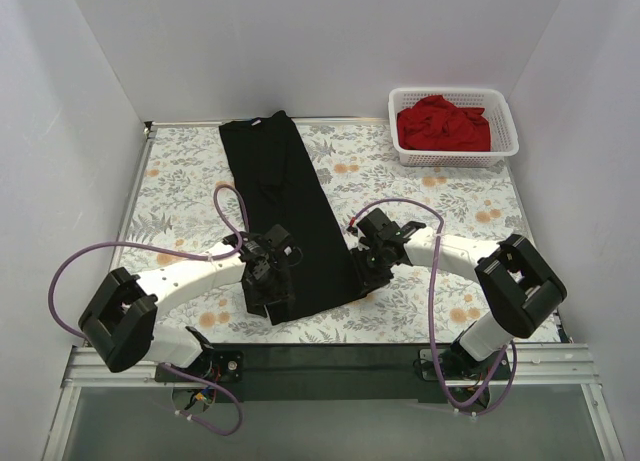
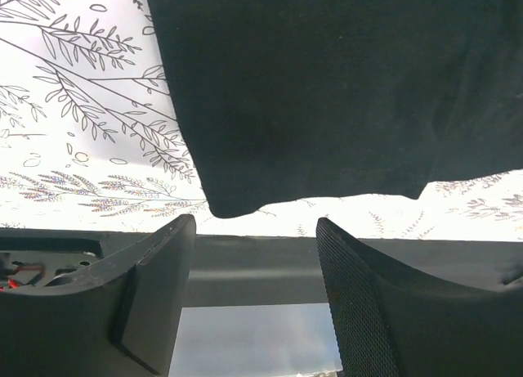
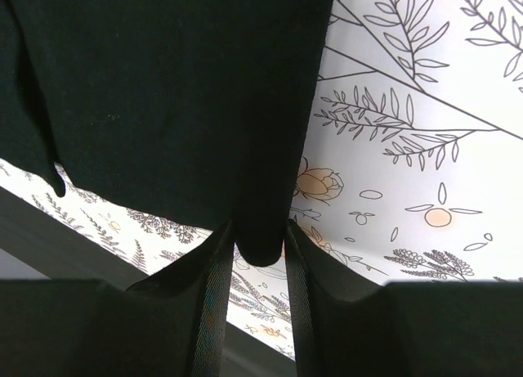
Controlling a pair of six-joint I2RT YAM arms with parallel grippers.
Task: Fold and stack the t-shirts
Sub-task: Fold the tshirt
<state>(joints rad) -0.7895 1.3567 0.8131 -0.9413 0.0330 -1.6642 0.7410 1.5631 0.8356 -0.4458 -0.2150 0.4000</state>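
Down nearly the whole depth of the table, the soft, plain black t-shirt (image 1: 290,211) lay folded into a long strip on the floral-printed tablecloth (image 1: 180,191). Its collar pointed at the back wall and its hem sat close to the arms. The bright red t-shirt (image 1: 440,126) was crumpled in the white plastic lattice basket (image 1: 455,159) at the far right corner, untouched.

The right gripper (image 3: 257,234) had its fingers drawn in narrow, but not yet closed, around the very tip of the hem's corner. It would be a thin bite, only the point of the cloth. The left gripper (image 2: 255,226) was a different story. Its fingers stood well apart with nothing between them, and the other hem corner hung just ahead of the tips, not yet inside.

Here lay the danger. If the right side had lifted on that sliver, the cloth could have slid straight out. If it had lifted alone, the strip would probably have skewed and the lengthwise fold fallen open.

The left had to reach further in before closing. From where it stood, a close would likely have caught air, or only the top layer, which would have peeled the folded layers apart. Whether the right pinch would hold every layer, I couldn't tell.
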